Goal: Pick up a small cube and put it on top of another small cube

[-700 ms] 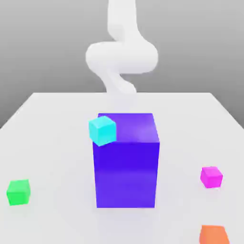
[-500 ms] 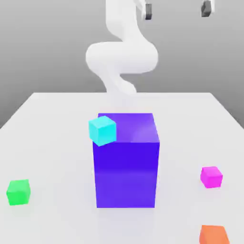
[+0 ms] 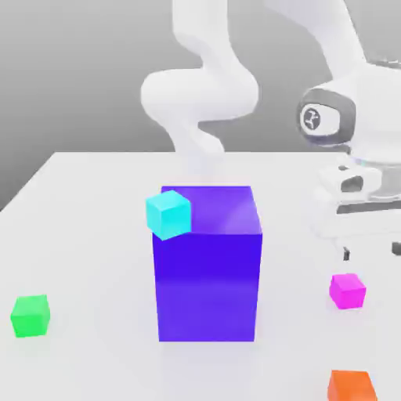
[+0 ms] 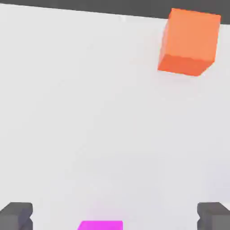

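Observation:
The small cube (image 3: 347, 290), magenta-pink, rests on the white table at the exterior view's right. It also shows as a pink sliver (image 4: 100, 225) between my fingers in the hand view. My gripper (image 3: 371, 251) hangs just above it and slightly to the exterior view's right, open, nothing between its dark fingertips (image 4: 15, 215). In the hand view the gripper (image 4: 115, 218) has its jaws spread wide. Another small cube (image 3: 30, 316), bright green, lies far off at the exterior view's left, near the front.
A big blue-purple block (image 3: 207, 262) stands mid-table with a cyan small cube (image 3: 168, 214) at its upper left corner. An orange small cube (image 3: 351, 386) (image 4: 190, 41) lies near the front edge, in front of the magenta one. The table (image 3: 94, 235) is white.
My hand has come down from the top of the exterior view to just above the magenta cube, its fingers staying spread. No cube has moved.

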Controlling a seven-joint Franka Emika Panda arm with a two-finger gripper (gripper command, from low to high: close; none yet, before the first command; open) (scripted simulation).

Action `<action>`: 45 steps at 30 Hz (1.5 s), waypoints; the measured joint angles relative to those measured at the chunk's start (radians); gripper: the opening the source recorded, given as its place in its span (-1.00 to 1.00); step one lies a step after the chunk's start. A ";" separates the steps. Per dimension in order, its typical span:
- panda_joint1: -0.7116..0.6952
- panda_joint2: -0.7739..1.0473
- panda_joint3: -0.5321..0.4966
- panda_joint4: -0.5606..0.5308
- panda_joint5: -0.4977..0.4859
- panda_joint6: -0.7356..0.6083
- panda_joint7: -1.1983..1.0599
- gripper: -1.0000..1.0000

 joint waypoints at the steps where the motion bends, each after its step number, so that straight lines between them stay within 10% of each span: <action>1: 0.012 0.040 -0.011 -0.004 -0.045 0.023 0.046 0.00; 6: 0.191 0.223 -0.229 0.030 -0.265 0.150 0.227 0.00; 7: 0.234 0.258 -0.279 0.039 -0.299 0.178 0.254 -1.00; 14: 0.246 0.267 -0.293 0.041 -0.309 0.186 0.261 -1.00; 21: 0.101 0.059 -0.108 -0.009 -0.023 0.035 0.042 -1.00; 45: -0.766 -0.007 -0.585 0.169 0.144 -0.167 -0.763 -1.00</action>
